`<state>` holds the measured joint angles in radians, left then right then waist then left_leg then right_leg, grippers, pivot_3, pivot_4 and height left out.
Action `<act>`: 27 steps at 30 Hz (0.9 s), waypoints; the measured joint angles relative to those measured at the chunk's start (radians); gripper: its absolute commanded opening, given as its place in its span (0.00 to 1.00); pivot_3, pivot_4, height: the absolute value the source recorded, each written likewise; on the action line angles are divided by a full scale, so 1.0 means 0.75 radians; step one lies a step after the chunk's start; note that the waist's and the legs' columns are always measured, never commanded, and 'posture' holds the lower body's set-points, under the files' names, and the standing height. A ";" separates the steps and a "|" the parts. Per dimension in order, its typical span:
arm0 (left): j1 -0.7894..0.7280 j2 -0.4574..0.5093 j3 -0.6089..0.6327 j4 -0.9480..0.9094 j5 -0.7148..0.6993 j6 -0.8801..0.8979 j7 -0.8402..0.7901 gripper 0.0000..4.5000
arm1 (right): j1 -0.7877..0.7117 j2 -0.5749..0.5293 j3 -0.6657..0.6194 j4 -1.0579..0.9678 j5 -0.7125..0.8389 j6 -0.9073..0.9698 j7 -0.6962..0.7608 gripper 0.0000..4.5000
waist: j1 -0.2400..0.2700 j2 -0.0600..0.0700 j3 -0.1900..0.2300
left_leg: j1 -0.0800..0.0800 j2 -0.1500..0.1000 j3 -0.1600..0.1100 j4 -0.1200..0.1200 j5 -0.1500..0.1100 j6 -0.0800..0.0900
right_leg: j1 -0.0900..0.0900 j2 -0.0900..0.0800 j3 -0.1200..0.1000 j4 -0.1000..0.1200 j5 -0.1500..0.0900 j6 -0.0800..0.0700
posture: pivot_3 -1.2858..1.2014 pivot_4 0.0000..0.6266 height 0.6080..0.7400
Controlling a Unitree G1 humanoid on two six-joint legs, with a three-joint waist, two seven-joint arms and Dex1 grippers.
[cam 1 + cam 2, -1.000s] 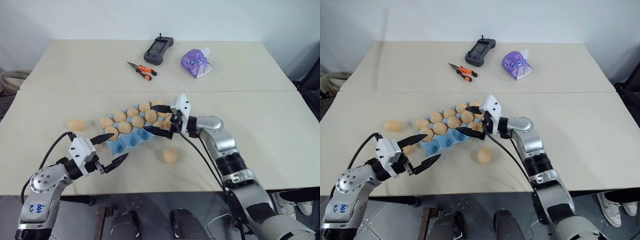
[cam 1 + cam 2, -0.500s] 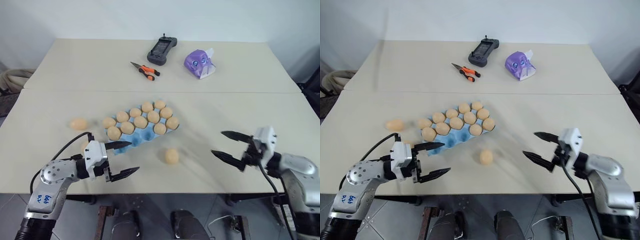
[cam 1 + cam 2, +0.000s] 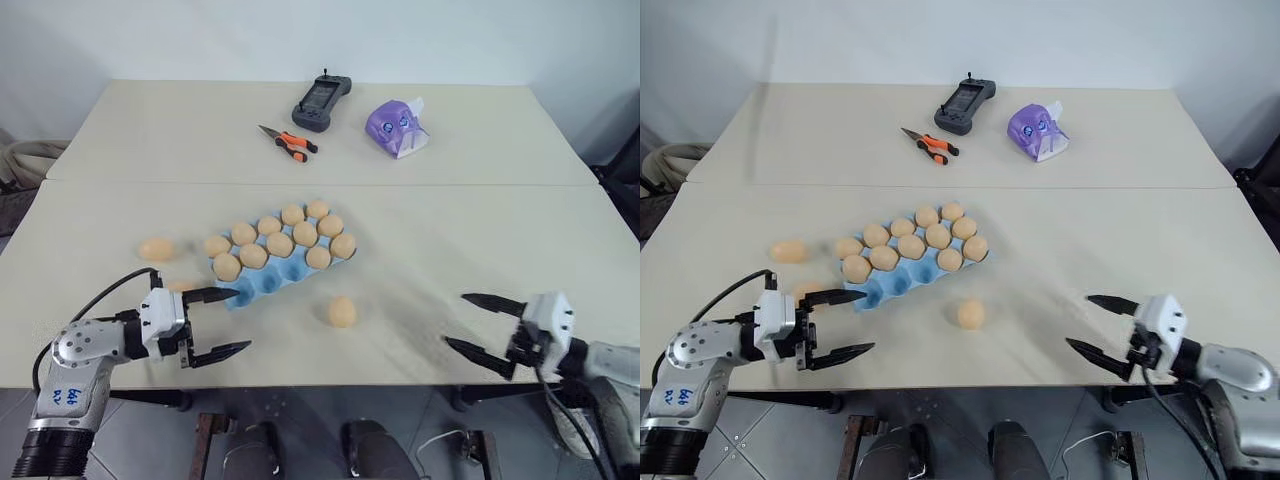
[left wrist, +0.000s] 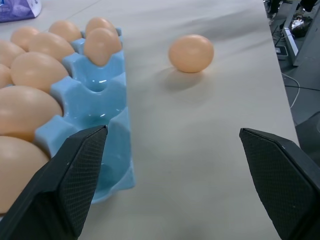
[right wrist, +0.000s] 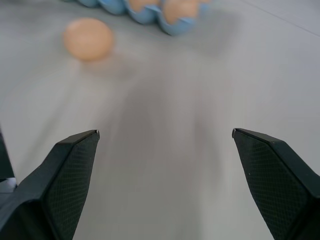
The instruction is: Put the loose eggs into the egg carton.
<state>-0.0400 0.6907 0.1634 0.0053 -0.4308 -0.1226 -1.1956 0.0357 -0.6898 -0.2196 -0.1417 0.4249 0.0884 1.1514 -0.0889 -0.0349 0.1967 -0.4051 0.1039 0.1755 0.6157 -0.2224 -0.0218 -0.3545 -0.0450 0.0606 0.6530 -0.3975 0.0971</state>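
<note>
Head views show both hands, left hand [image 3: 216, 322] and right hand [image 3: 484, 334], spread open, empty, low over table [image 3: 450, 240].

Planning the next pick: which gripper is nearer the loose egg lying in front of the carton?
Left. The left gripper sits just left of that egg, beside the carton; the right gripper is slightly farther off, to its right.

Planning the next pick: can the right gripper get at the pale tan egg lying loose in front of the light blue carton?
Probably yes: the right gripper is open, facing the pale tan egg across bare table, with nothing between.
</note>
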 measured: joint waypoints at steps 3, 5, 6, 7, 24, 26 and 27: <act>0.054 0.009 0.040 -0.014 -0.003 0.000 0.003 1.00 | -0.161 0.003 0.182 -0.047 -0.011 0.130 -0.009 0.99 | -0.001 0.000 0.000 | -0.001 0.004 0.000 0.000 0.001 -0.001 | -0.002 0.001 0.000 0.001 0.000 -0.001 | 0.52 0.24 1.00; 0.087 0.028 0.074 -0.029 -0.007 0.001 0.005 1.00 | -0.278 0.030 0.270 -0.052 -0.017 0.199 -0.019 0.99 | 0.003 0.000 0.000 | -0.001 0.004 0.000 0.000 0.001 -0.001 | -0.003 0.000 0.000 0.000 -0.001 -0.001 | 0.52 0.24 1.00; 0.097 0.032 0.085 -0.042 -0.008 0.001 0.006 1.00 | -0.316 0.038 0.302 -0.051 -0.024 0.212 -0.018 0.99 | 0.005 0.000 0.000 | -0.002 0.004 0.000 0.000 0.001 -0.001 | -0.003 0.000 -0.001 0.000 -0.001 -0.001 | 0.52 0.24 1.00; 0.114 0.037 0.098 -0.053 -0.012 0.001 0.009 1.00 | -0.361 0.048 0.347 -0.045 -0.033 0.226 -0.014 0.99 | 0.008 0.000 0.000 | -0.002 0.004 0.000 0.000 0.000 -0.001 | -0.003 -0.001 -0.001 0.000 -0.001 -0.002 | 0.52 0.24 1.00; 0.300 0.036 0.176 -0.261 -0.021 0.052 0.164 1.00 | -0.599 0.305 0.619 0.300 -0.212 0.110 -0.015 0.46 | 0.002 -0.002 -0.001 | -0.003 0.003 0.001 0.000 0.000 -0.002 | -0.004 0.000 -0.002 0.001 -0.001 -0.003 | 0.52 0.24 1.00; 0.304 0.023 0.176 -0.261 -0.021 0.062 0.182 1.00 | -0.606 0.311 0.614 0.300 -0.209 0.104 -0.009 0.43 | 0.004 -0.002 -0.001 | -0.003 0.004 0.001 0.000 0.000 -0.002 | -0.004 0.000 -0.002 0.000 -0.001 -0.003 | 0.52 0.24 1.00; 0.304 0.017 0.176 -0.261 -0.021 0.065 0.192 1.00 | -0.606 0.314 0.612 0.300 -0.202 0.106 -0.008 0.43 | 0.004 -0.002 -0.001 | -0.003 0.004 0.001 0.000 0.000 -0.002 | -0.004 0.000 -0.002 0.000 -0.001 -0.003 | 0.52 0.24 1.00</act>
<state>0.1878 0.7037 0.2953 -0.1903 -0.4462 -0.0737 -1.0518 -0.4190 -0.4543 0.2396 0.0831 0.2732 0.1679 1.1453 -0.0859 -0.0365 0.1959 -0.4074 0.1069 0.1762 0.6156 -0.2224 -0.0232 -0.3575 -0.0448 0.0594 0.6531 -0.3986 0.0949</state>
